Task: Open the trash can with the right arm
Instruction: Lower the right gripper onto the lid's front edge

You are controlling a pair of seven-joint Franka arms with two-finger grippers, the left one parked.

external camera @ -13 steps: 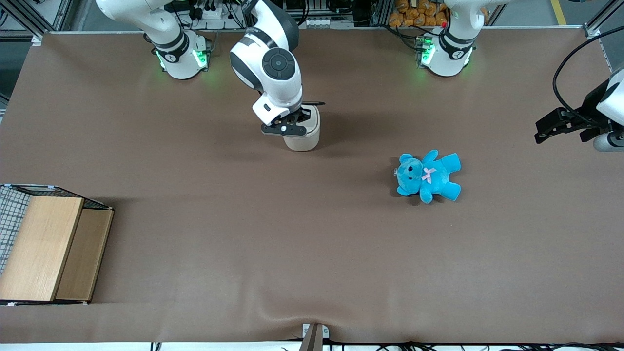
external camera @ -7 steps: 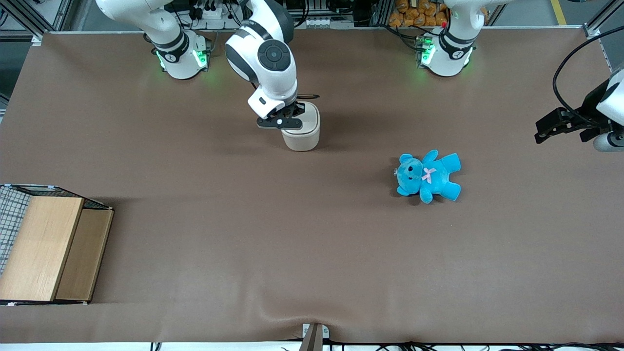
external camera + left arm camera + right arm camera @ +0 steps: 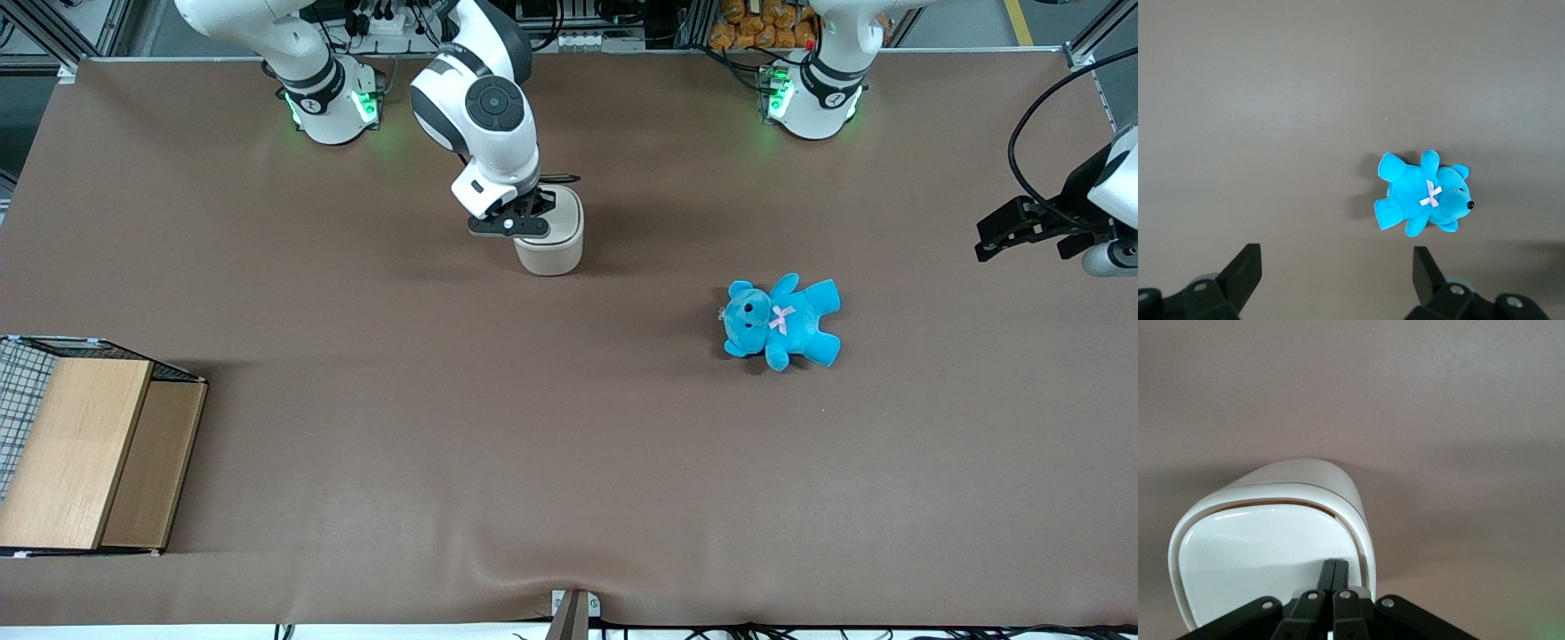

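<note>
The cream-white trash can (image 3: 557, 245) stands on the brown table, nearer the arm bases than the front camera. My right arm reaches down over it. The gripper (image 3: 526, 216) is shut and empty, with its closed fingertips resting on the flat lid close to the lid's edge on the working arm's side. In the right wrist view the two black fingers (image 3: 1327, 572) meet in one line on the glossy lid of the trash can (image 3: 1265, 540). A thin brownish gap shows between the lid and the rim on the side away from the fingers.
A blue teddy (image 3: 781, 322) lies on the table toward the parked arm's end, nearer the camera than the can; it also shows in the left wrist view (image 3: 1421, 200). A wooden box (image 3: 89, 453) in a wire frame sits at the working arm's end, near the front edge.
The gripper has shifted a little toward the arm bases and the working arm's end, from over the can's front face to the lid's edge. The can has stayed put.
</note>
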